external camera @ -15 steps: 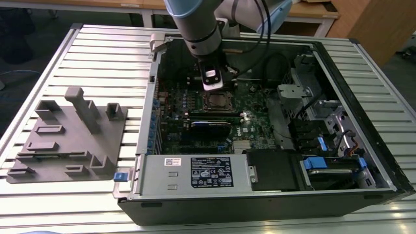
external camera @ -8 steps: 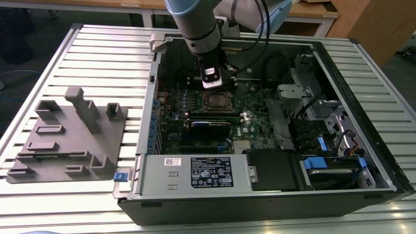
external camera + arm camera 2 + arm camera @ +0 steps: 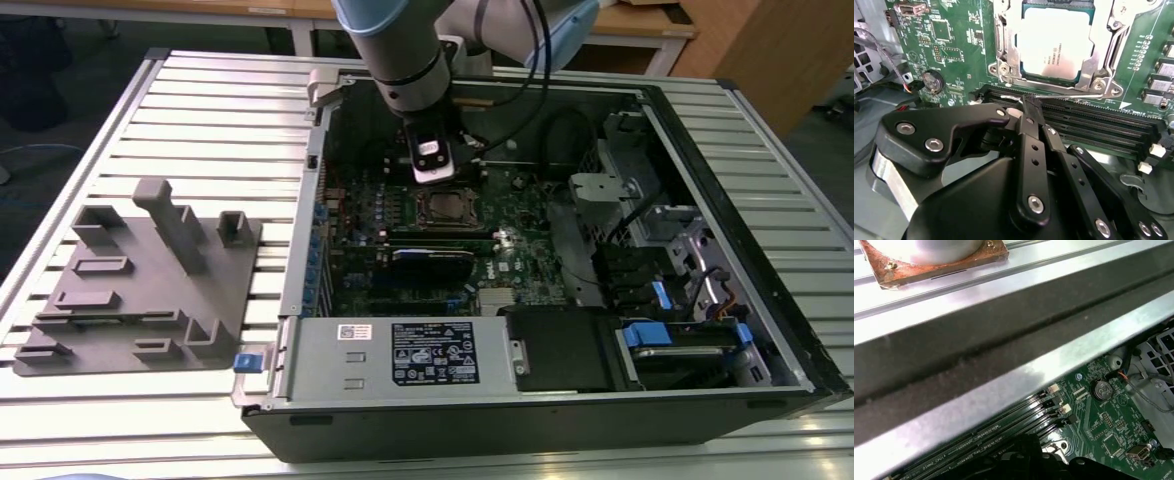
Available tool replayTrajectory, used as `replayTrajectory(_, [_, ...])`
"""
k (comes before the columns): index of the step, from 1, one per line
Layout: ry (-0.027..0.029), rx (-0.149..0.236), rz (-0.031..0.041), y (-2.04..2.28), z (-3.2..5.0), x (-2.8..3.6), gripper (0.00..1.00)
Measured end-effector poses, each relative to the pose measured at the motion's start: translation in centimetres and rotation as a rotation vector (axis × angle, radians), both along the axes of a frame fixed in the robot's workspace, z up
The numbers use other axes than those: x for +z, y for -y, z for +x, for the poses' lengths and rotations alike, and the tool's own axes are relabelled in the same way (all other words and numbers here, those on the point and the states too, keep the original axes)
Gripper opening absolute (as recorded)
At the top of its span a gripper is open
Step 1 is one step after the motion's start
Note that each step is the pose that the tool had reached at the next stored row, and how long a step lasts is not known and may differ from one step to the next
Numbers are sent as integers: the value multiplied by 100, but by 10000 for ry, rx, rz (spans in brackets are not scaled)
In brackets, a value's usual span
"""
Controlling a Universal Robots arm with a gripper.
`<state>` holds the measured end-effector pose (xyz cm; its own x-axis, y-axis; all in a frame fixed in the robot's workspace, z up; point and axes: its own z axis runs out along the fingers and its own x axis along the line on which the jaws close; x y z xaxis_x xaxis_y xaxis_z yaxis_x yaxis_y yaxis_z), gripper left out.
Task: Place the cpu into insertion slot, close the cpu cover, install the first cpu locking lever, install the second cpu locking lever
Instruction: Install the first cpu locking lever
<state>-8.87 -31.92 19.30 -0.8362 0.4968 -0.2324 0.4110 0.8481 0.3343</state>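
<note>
1. Slatted metal table (image 3: 160,100): is carrying everything else.
2. Open computer case (image 3: 534,430): is lying on its side on the table, its inside facing up.
3. Robot arm (image 3: 400,50): is reaching down into the case.
4. Grey moulded fixture (image 3: 147,280): is sitting on the table, apart from the case on the exterior view's left.
5. Power supply (image 3: 334,365): is sitting inside the case along its near wall.
6. Green motherboard (image 3: 954,45): is lying flat on the case floor.
7. Gripper (image 3: 1028,102): is hanging low over the board, just beside the socket. Its black fingers (image 3: 1026,150) are pressed together, their tips meeting at a thin wire lever. Whether they are pinching it, I cannot tell.
8. Memory slots (image 3: 1094,125): are running in black rows between the gripper body and the socket.
9. Insertion slot (image 3: 447,210): is sitting mid-board, ringed by green.
10. Cpu cover (image 3: 1009,40): is lying closed over the slot, framing the chip.
11. Cpu (image 3: 1056,42): is sitting in the insertion slot, its silver-grey top showing through the cover's window.
12. Locking lever (image 3: 1074,92): is running along the socket edge nearest the memory slots.
13. Coin cell (image 3: 931,80): is sitting on the board, well apart from the socket.
</note>
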Motion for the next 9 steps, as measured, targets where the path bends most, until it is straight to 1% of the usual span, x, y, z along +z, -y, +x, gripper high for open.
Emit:
replayTrajectory(6, [2, 0, -4, 1, -2, -3, 11])
replayTrajectory(7, [2, 0, -43, 3, -1, -4, 11])
replayTrajectory(8, [2, 0, -163, 4, 0, -4, 11])
replayTrajectory(9, [1, 1, -318, 6, 0, -4, 11])
